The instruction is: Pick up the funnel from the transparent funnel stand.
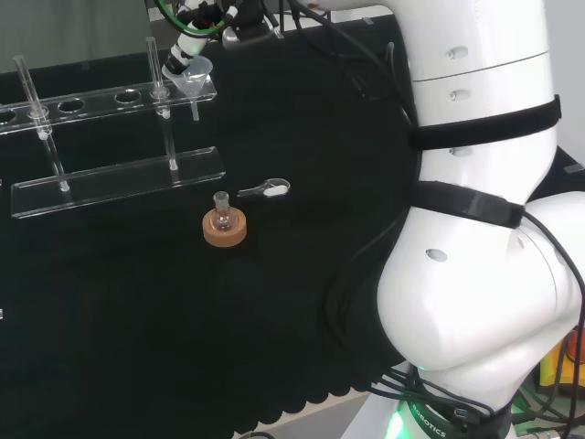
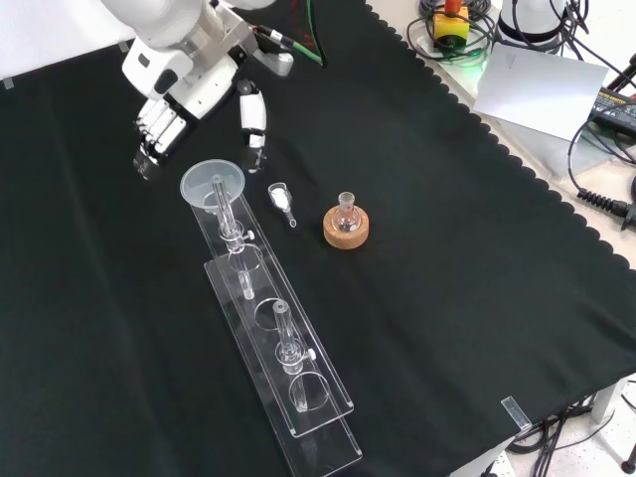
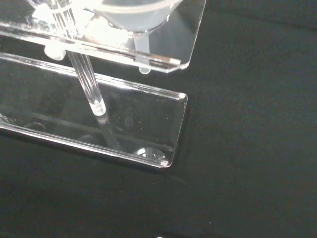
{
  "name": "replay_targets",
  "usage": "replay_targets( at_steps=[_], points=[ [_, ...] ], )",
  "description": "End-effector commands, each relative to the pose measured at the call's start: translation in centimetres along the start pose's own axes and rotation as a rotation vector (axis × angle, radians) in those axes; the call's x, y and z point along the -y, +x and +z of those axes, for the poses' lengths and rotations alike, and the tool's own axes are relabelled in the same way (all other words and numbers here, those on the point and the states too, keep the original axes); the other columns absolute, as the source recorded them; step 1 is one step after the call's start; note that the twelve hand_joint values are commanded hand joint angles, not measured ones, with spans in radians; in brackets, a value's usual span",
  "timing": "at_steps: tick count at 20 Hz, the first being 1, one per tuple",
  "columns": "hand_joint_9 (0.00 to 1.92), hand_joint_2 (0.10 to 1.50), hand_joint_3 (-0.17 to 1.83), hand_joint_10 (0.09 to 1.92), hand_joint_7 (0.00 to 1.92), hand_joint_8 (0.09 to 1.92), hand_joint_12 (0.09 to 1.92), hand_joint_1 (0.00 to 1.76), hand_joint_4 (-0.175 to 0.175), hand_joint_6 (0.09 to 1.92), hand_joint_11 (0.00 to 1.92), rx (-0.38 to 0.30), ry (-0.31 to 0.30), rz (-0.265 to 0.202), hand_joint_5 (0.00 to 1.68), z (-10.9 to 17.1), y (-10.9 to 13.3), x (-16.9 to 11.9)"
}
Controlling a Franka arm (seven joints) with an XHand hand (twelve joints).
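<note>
Scene: A white robot arm reaches across a table draped in black cloth toward a clear two-tier funnel stand that runs lengthwise down the front view.

Funnel: The funnel sits in the end hole of the stand's upper shelf, the end nearest the arm, its wide mouth up and its stem hanging through the hole toward the lower shelf. The hole carries the cone by its flare, which is why it stands upright with nothing holding it. In the wrist view the funnel shows from above, its stem poking through the shelf.

Hand: The hand hovers just beyond the funnel's rim in the front view, its fingers reaching down on one side and its thumb on the other, spread apart with nothing between them. In the head view the hand appears right against the funnel; whether it touches cannot be told.

Why that pose: Judged from the spread, the hand is set to straddle the cone, so that closing would pinch the rim from opposite sides.

Stand: Thin upright rods link the two shelves; one rises just beside the funnel and narrows the room for the fingers.

Also on the table: A small flask in a cork ring and a small clear scoop lie beside the stand, apart from the funnel.

Progress: The funnel is not yet lifted.
</note>
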State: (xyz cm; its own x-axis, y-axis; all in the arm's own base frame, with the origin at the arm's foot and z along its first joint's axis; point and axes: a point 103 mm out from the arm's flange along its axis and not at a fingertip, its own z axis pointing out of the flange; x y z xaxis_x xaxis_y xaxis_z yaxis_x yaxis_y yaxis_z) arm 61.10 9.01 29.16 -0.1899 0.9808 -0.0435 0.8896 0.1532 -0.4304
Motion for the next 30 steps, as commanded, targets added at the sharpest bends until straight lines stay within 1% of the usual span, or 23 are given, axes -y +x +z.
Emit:
replay_targets(
  at_steps=[1,12,14,15,16,20,28,30],
  points=[
    [0.04,0.79,0.16,0.89,0.0,0.31,1.48,0.4,-0.046,0.09,0.13,0.009,0.002,-0.011,0.0,1.4,0.5,-0.8],
    [0.07,0.79,0.15,0.9,0.0,0.33,1.48,0.4,-0.048,0.09,0.13,0.01,-0.008,-0.029,0.0,2.4,1.6,-1.3],
    [0.07,0.79,0.15,0.9,0.0,0.33,1.48,0.4,-0.048,0.09,0.13,0.019,-0.009,-0.024,0.0,2.5,1.2,-1.4],
    [0.07,0.79,0.15,0.9,0.0,0.33,1.48,0.4,-0.049,0.09,0.13,0.011,-0.009,-0.025,0.0,2.6,0.2,-1.2],
    [0.07,0.79,0.15,0.9,0.0,0.33,1.48,0.4,-0.049,0.09,0.13,0.016,-0.005,-0.023,0.0,2.6,0.0,-1.2],
    [0.08,0.79,0.15,0.9,0.0,0.34,1.48,0.44,-0.051,0.09,0.13,0.037,-0.018,-0.019,0.0,2.8,1.2,-1.7],
    [0.13,0.79,0.14,0.89,0.0,0.38,1.49,0.5,-0.055,0.09,0.14,0.051,-0.002,-0.018,0.0,3.2,1.3,-2.4],
    [0.17,0.79,0.14,0.87,0.0,0.41,1.48,0.51,-0.056,0.09,0.14,0.051,0.001,-0.018,0.0,3.2,1.2,-2.5]
  ],
)
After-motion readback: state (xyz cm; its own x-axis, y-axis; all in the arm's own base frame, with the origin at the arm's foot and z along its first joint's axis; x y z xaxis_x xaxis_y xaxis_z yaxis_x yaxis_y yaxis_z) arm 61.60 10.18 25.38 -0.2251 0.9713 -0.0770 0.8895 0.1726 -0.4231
